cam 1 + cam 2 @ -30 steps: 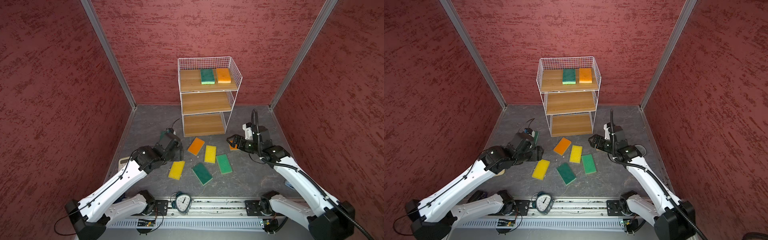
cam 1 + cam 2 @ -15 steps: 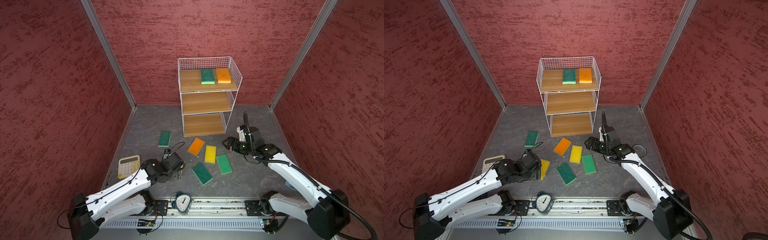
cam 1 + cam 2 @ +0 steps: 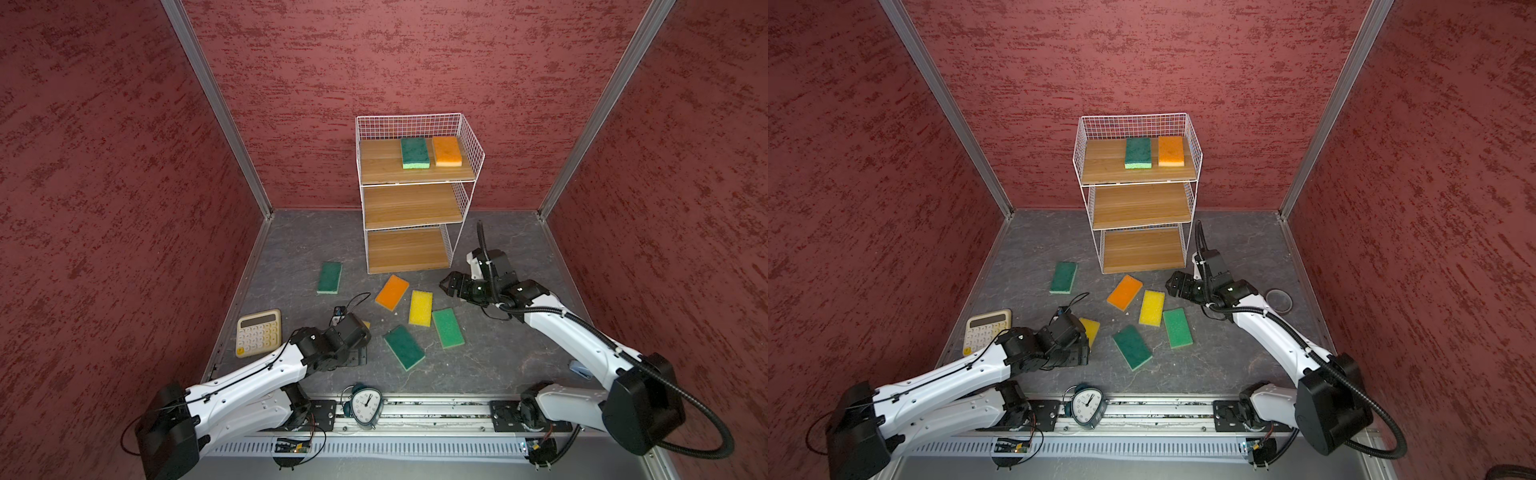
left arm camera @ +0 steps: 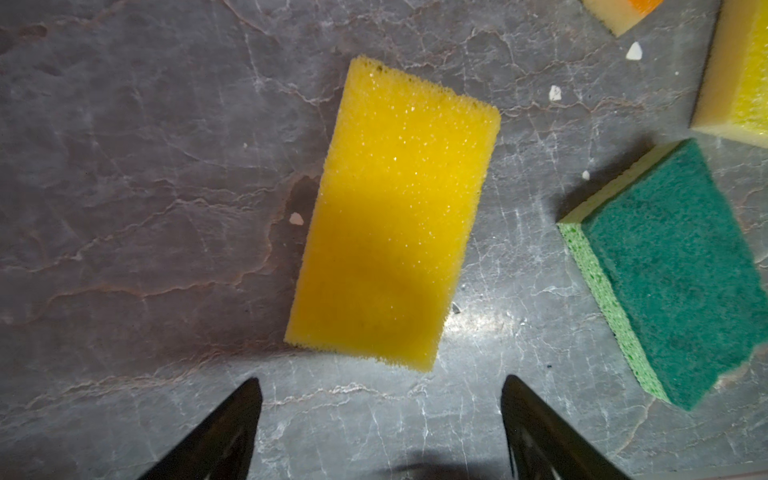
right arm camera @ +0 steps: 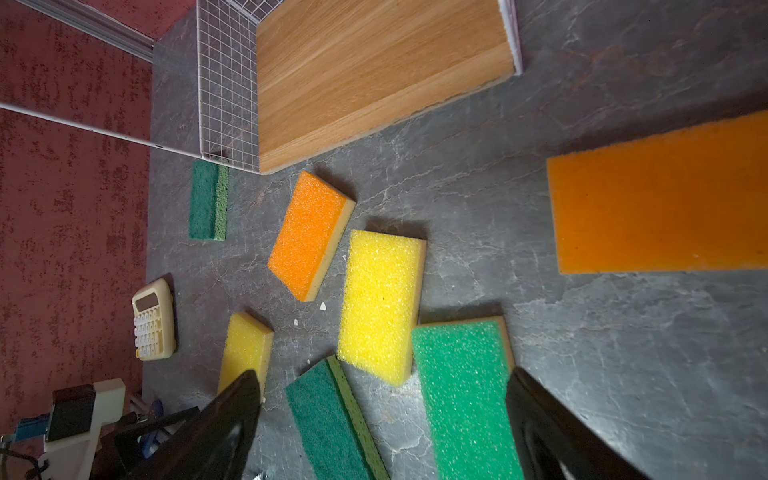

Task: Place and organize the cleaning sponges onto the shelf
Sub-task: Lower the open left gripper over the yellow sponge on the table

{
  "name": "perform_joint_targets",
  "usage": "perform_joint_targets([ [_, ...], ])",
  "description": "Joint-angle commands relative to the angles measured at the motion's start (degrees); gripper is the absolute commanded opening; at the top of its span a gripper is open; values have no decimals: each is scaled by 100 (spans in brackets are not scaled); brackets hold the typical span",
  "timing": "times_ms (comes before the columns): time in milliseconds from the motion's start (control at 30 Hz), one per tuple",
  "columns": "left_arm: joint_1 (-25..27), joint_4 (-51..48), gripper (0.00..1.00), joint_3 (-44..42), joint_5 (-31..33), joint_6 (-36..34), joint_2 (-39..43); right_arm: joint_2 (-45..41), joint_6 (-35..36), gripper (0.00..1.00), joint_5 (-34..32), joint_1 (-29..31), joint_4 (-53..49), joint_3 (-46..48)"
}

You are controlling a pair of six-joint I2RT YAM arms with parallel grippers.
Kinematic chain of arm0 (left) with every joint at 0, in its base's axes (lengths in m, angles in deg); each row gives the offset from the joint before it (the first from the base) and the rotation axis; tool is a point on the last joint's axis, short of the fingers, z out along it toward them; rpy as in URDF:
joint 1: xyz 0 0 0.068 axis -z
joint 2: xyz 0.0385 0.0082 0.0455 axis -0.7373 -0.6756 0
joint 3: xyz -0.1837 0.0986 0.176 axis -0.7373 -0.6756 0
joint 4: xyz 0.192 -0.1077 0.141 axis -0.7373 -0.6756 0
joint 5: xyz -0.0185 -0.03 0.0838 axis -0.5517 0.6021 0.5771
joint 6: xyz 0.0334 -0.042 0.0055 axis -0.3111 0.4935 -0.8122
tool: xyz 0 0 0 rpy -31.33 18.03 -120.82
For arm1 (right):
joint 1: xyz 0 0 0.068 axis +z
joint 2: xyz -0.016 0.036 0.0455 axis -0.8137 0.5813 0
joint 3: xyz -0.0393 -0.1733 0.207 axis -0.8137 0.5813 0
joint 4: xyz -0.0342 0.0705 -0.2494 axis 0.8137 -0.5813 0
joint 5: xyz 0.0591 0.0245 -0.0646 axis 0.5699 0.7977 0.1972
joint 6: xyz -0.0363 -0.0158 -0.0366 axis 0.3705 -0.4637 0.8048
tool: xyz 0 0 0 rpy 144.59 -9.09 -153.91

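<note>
Since 1 second ago the left arm has drawn back from the far left of the floor to the near left. The far-left dark green sponge (image 3: 329, 277), which was by its gripper then, now lies flat and alone on the floor, left of the bottom tier of the shelf (image 3: 411, 205). The left gripper (image 4: 381, 380) hangs over the near-left yellow sponge (image 4: 395, 216). Its 2 fingers are spread wide with nothing between them, and that sponge lies flat on the grey floor just beyond the tips, untouched. In both top views the wrist hides most of it.

The right arm has shifted a little to the left. The right gripper (image 5: 383, 374) is also spread wide and empty, above the floor at the right of the cluster. The right orange sponge (image 5: 660, 199) lies flat below the arm.

The 3-tier shelf stands at the far middle. On its top board the shelf dark green sponge (image 3: 414, 153) and the shelf orange sponge (image 3: 447, 151) lie side by side toward the right, near each other but apart.

Just nearer than the shelf, 4 more lie flat:
- the middle orange sponge (image 3: 392, 292)
- the middle yellow sponge (image 3: 420, 307), just right of it
- the light green sponge (image 3: 448, 328), nearer and further right
- the near dark green sponge (image 3: 404, 347)

A cream calculator (image 3: 258, 332) sits at the near left. An alarm clock (image 3: 365, 406) sits at the near edge.
</note>
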Motion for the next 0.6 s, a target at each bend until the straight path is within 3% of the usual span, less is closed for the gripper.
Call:
perform_joint_targets([
  [0, -58, 324, 91, -79, -26, -131, -226, 75, 99, 94, -28, 30, 198, -197],
  [567, -650, 914, 92, -275, -362, -573, -698, 523, 363, 94, -62, 27, 0, -755],
])
